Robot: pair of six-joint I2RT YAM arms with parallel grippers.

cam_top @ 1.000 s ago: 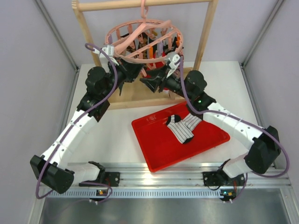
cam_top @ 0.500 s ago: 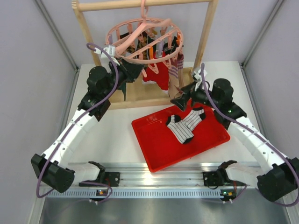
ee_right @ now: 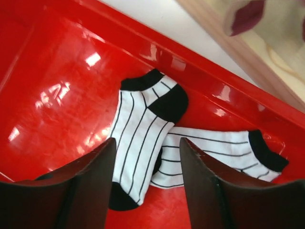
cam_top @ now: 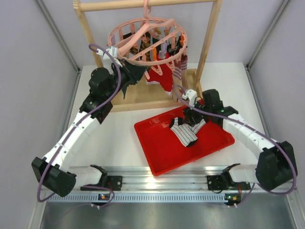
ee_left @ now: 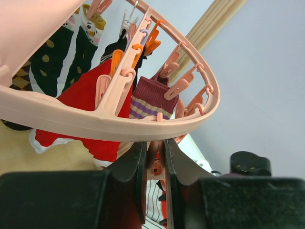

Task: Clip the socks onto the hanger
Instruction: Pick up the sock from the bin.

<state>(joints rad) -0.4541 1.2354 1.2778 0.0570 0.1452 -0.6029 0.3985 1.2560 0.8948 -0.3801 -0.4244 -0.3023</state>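
The two pinstriped socks (cam_top: pixel 187 132) lie crossed in the red tray (cam_top: pixel 162 155). In the right wrist view one sock (ee_right: pixel 138 138) overlaps the other (ee_right: pixel 224 145). My right gripper (cam_top: pixel 192 116) is open and empty, low over the socks, with its fingers either side of where they cross (ee_right: pixel 147 141). The pink round hanger (cam_top: pixel 143 36) hangs from the wooden rack, with other socks clipped to it. My left gripper (cam_top: pixel 135 72) is under the hanger's near rim (ee_left: pixel 95 125). It is shut on a peach peg (ee_left: pixel 156 155) that dangles from the rim.
The wooden rack frame (cam_top: pixel 209 38) stands at the back with its base board behind the tray. A red sock (cam_top: pixel 164 76) and a maroon striped sock (ee_left: pixel 150 95) hang from the hanger. Grey walls close both sides.
My right arm has left the hanger, swung out to the right, and come down over the socks in the tray. The left gripper has stayed at the hanger's rim.
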